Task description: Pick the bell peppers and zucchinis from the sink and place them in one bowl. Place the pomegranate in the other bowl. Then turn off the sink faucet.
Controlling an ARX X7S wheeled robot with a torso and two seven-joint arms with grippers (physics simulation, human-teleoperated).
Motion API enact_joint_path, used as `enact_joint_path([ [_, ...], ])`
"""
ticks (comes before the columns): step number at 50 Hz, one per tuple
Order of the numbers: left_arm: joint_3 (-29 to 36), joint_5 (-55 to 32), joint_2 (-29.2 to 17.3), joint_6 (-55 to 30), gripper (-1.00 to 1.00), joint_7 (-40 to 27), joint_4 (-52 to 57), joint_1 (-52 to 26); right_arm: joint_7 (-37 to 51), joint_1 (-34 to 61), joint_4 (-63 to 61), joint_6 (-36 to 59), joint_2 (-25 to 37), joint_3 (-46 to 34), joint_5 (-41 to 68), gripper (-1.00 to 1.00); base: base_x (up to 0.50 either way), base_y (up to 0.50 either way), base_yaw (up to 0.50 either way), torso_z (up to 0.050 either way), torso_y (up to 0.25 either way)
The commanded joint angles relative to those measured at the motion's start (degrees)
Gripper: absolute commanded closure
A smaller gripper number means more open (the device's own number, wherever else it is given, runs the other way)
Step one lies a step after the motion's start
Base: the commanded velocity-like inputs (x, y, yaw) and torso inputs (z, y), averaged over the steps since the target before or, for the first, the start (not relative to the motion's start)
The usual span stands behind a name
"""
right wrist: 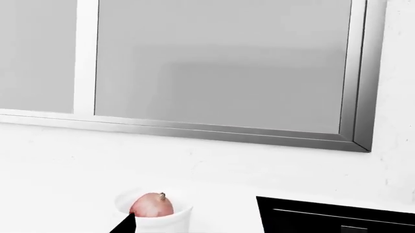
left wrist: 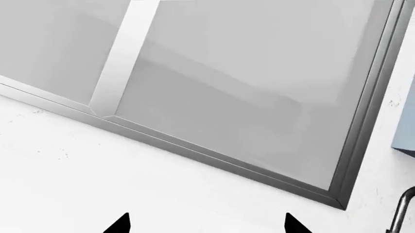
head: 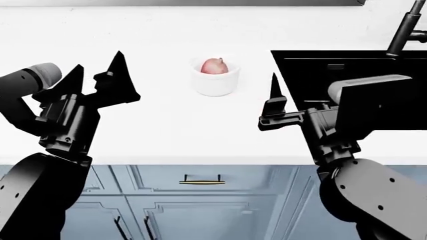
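- The small red-pink pomegranate was seen inside the small white straight-sided bowl, which stood on the white countertop towards its back edge, just beside the glossy black sink.
- The tall dark metal faucet stood at the sink's back edge.
- The left gripper was held spread open and empty above the countertop's left part.
- The right gripper was raised near the sink's left rim; only one finger was visible, so its state could not be told.
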Motion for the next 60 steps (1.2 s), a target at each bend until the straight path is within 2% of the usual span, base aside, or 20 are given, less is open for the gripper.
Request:
enact_joint_path([
  [1,0.26,-0.84,-0.1,0.04,-1.0,0.2,0.28,0.24,-0.98,-1.35,0.78,-2.25,-0.4,0.24,-1.28,-1.0,0.0,-0.5,0.0,0.0,0.0],
  [60,1.03,-2.14,-0.95,1.08,-1.0,-0.32,0.09,0.38,0.15,-2.61,-0.09,-4.4,-0.55,1.6,-3.38,-1.0,0.0,-0.5,0.0,0.0,0.0],
])
